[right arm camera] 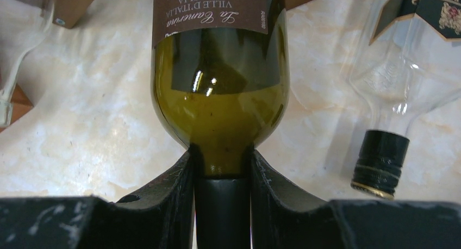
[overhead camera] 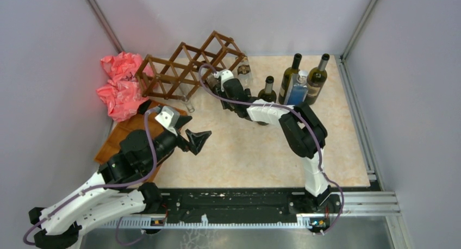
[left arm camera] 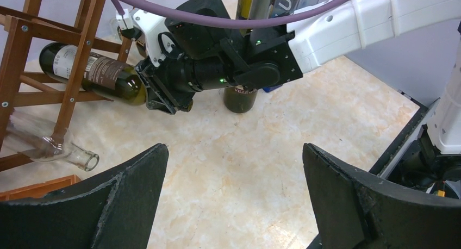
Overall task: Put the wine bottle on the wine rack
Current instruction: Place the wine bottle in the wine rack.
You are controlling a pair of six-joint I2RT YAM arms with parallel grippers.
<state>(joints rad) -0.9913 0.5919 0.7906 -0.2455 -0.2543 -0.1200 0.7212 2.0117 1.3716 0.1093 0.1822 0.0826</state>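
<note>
The table [overhead camera: 244, 151] has a pale marbled top. The wine rack [overhead camera: 179, 69] stands at its 11 o'clock corner, a brown lattice of thin slats. A crumpled pink heap [overhead camera: 122, 83] lies just beside the rack at 10 o'clock, and a flat brown tray [overhead camera: 117, 137] sits at 8 o'clock, partly under my left arm.

My right arm reaches from 5 o'clock up to the rack's near side. There my right pincer [right arm camera: 220, 167] is clamped on the neck of the wine bottle [right arm camera: 220, 97], one finger pressed to each side just below the shoulder. The bottle is dark green with a brown label. From the left wrist it lies nearly level, its body [left arm camera: 98, 75] passed between the slats into a lower cell, its neck end outside, toward my pincer.

My left pincer [left arm camera: 234, 167] hangs at 9 o'clock above the table, spread wide with nothing between its fingers.

Four bottles [overhead camera: 296, 80] stand together at 1 o'clock. A clear bottle [left arm camera: 54, 148] lies in the rack's lowest row, mouth outward. Another clear bottle [right arm camera: 402, 80], black-capped, lies just beside the green one.
</note>
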